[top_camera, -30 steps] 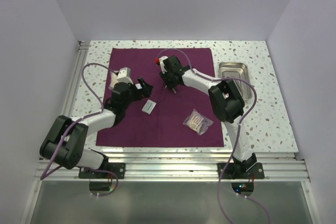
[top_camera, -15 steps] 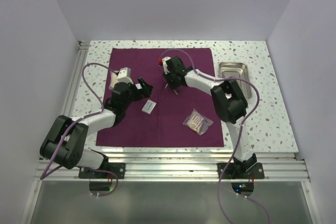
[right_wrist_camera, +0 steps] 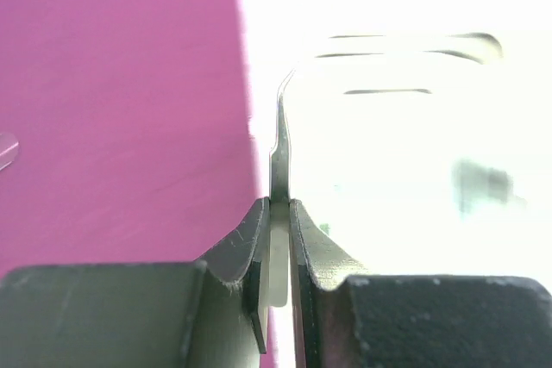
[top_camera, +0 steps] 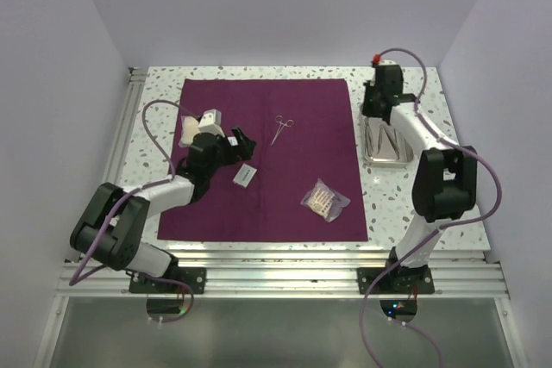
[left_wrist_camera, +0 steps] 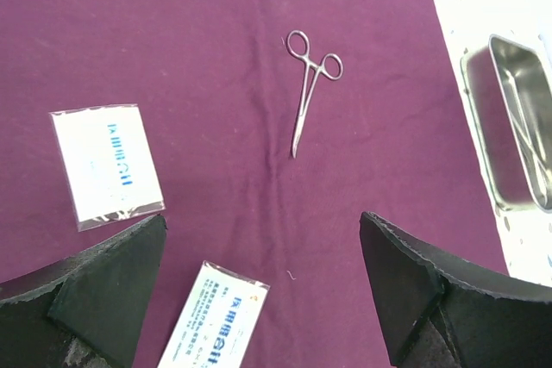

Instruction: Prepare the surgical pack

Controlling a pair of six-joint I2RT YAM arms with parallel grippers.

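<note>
The left arm folds at an elbow near its base, and its forearm reaches low and forward toward the middle. The left pincer stands wide apart, with nothing between its dark fingers. The right arm stretches away to the far right with its wrist raised. The right pincer points downward, pinched almost together on a thin metal strip with a curved tip.

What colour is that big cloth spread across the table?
The large square fabric drape is plain plum-maroon, no pattern; clearest in the top external view.
</note>
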